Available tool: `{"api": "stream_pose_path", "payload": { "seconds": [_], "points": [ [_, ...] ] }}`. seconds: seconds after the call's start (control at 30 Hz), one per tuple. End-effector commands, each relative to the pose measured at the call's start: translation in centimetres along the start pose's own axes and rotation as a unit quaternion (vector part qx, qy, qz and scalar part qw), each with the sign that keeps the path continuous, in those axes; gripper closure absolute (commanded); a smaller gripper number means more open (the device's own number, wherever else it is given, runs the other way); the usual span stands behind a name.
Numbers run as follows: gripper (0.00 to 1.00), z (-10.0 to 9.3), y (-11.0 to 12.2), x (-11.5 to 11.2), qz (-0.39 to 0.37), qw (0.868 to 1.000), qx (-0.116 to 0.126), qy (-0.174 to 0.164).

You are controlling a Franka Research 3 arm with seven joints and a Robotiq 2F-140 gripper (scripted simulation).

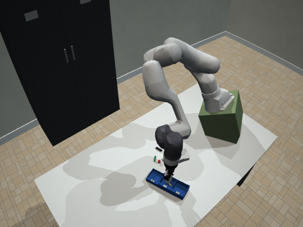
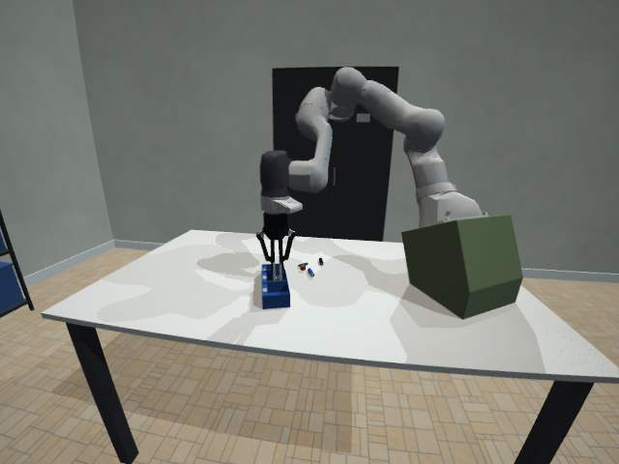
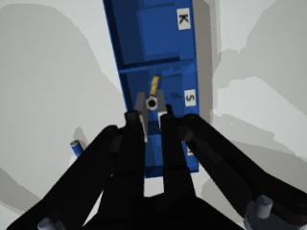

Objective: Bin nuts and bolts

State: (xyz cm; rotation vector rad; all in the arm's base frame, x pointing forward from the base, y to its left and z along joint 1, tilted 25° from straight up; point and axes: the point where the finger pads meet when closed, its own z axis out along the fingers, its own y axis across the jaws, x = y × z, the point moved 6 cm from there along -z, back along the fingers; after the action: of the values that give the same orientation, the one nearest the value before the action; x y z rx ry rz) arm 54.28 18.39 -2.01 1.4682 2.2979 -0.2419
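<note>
A blue bin [image 1: 156,185] [image 2: 276,298] [image 3: 137,26] with three compartments stands on the white table [image 1: 97,156] [image 2: 174,294]. In the wrist view the far compartment is marked K and the middle one S. A brass bolt [image 3: 153,83] lies in the S compartment. My gripper [image 1: 168,179] [image 2: 276,270] [image 3: 152,101] hangs straight over the S compartment. It is shut on a small grey nut [image 3: 153,103], which is held just above the bin's rim. The near compartment is mostly hidden under my fingers.
Small parts lie on the table behind the bin: a green one [image 1: 155,158] [image 2: 301,264], a red one [image 1: 159,161] [image 2: 303,268], a blue one [image 2: 310,272] [image 3: 76,148] and a black one [image 1: 158,149] [image 2: 320,260]. A green box [image 1: 221,119] [image 2: 464,259] bears the arm's base.
</note>
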Motion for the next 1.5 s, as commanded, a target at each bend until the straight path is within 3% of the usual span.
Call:
{"api": "stream_pose_path", "payload": {
  "seconds": [0.0,0.43,0.47,1.03,1.47],
  "points": [
    [0.93,-0.1,0.4,0.2,0.002,1.0,-0.005,0.0],
    [0.93,-0.1,0.5,0.2,0.002,1.0,-0.005,0.0],
    [0.81,-0.1,0.5,0.2,0.002,1.0,-0.005,0.0],
    [0.81,-0.1,0.5,0.2,0.002,1.0,-0.005,0.0],
    [0.81,-1.5,0.5,0.2,0.002,1.0,-0.005,0.0]
  ]
}}
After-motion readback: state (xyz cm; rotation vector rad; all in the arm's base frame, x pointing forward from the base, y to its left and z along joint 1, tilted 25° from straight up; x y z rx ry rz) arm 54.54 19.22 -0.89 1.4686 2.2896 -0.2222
